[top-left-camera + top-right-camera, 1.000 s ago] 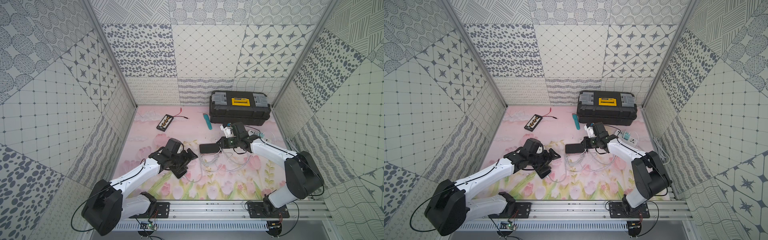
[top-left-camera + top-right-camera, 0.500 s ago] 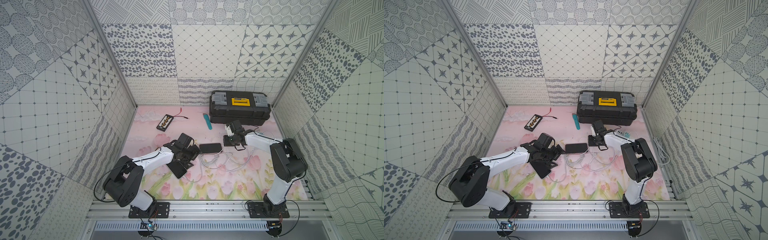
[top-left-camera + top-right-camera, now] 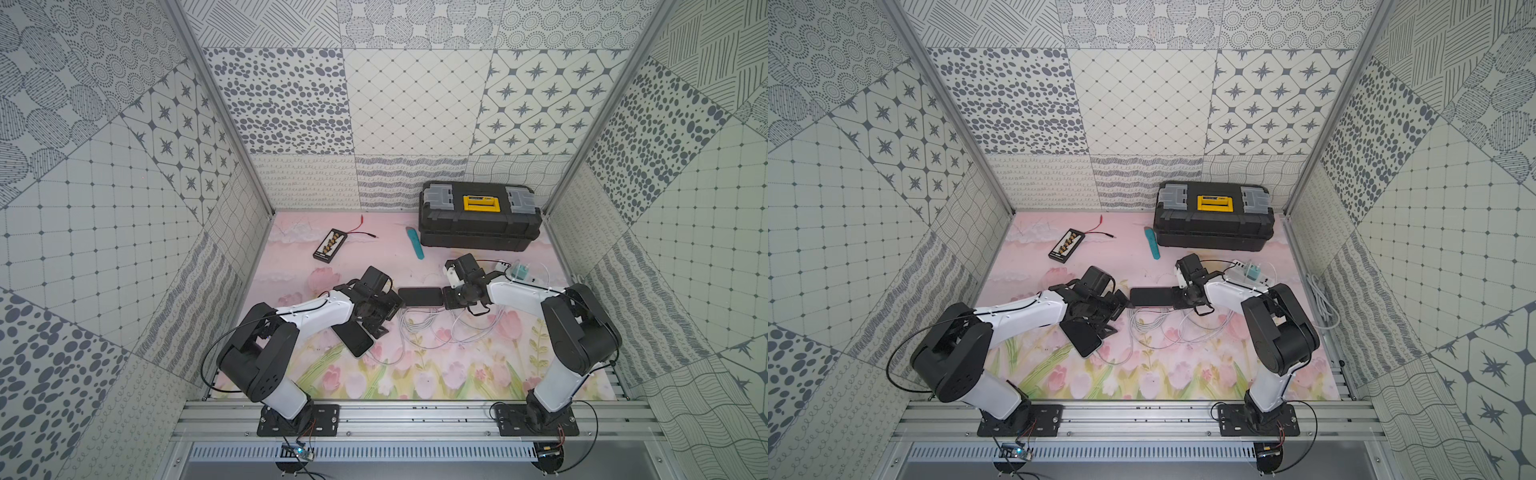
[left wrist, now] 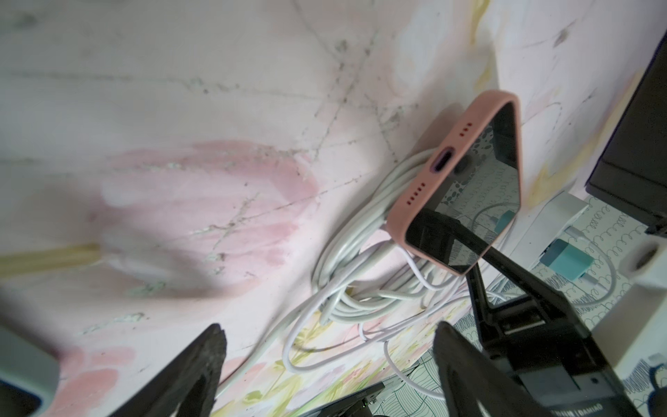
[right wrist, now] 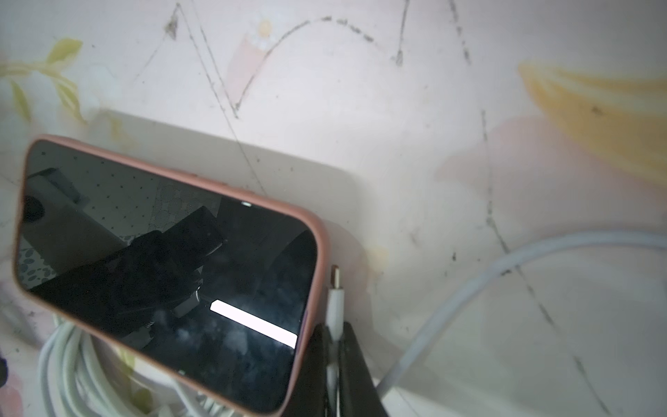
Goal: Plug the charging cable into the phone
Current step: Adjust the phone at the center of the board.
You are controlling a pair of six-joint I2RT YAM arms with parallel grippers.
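Pink-cased phone (image 5: pixel 162 260) shows a dark, glossy, reflective screen

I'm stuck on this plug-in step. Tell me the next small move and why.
Probably bring the open left gripper in to grip the pink-cased phone and turn it. Its port faces the left gripper, while the right gripper, shut on the plug, sits at the phone's opposite end, the plug lying along that edge.

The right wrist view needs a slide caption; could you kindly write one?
Right gripper shut on the charging cable's plug, beside the pink-cased phone, not inserted.
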